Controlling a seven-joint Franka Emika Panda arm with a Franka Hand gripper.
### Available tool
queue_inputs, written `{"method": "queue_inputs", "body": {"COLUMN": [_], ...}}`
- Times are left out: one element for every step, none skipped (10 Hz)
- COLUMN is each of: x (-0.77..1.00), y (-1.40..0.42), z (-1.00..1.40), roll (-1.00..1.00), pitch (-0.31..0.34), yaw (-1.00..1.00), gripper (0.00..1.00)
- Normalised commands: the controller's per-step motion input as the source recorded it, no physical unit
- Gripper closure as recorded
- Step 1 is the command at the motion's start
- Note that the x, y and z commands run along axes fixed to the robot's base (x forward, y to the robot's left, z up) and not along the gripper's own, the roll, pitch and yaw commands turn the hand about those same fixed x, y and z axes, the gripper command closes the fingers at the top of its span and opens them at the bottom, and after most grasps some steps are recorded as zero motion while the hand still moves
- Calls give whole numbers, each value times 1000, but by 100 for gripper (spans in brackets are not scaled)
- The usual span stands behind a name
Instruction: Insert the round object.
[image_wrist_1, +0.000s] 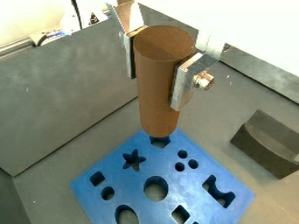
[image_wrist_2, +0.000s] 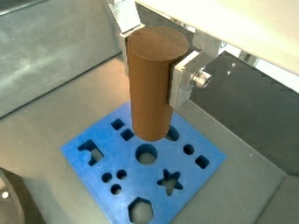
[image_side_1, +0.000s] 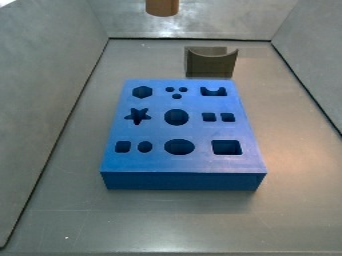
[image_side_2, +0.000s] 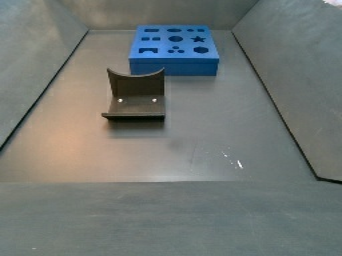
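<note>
Parallel-jaw gripper (image_wrist_1: 158, 54), pointing straight down, with 2 flat silver fingers (image_wrist_2: 184, 80) clamped on the matte brown cylindrical peg (image_wrist_2: 153, 83). The peg hangs upright above the blue block with shaped holes (image_wrist_1: 163, 179), clear of it. In a side view only the peg's lower end (image_side_1: 162, 7) shows, high above the dark olive notched block (image_side_1: 210, 61).

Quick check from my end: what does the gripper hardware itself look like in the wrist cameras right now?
In both wrist views, high above the blue block, the gripper has two flat silver plate fingers. One carries a round silver knob or bolt on its outer face. The dark pads are hidden. No markings are discernible.
</note>
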Motion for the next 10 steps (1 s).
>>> {"method": "queue_inputs", "body": {"x": [-6, 0, 69, 140, 140, 143, 143, 117, 0, -11], "y": [-166, -180, -223, -229, -223, -220, -200, -100, 46, 171], "z": [-1000, -1000, -1000, -1000, -1000, -1000, -1000, -1000, -1000, -1000], "roll": [47, 43, 40, 44, 46, 47, 51, 63, 89, 113], "pitch": [-14, -13, -17, -20, -20, -20, -20, -13, -10, -14], "yaw": [0, 0, 0, -9, -9, -9, -3, 0, 0, 0], "gripper": [100, 100, 100, 100, 100, 100, 100, 100, 100, 100]}}
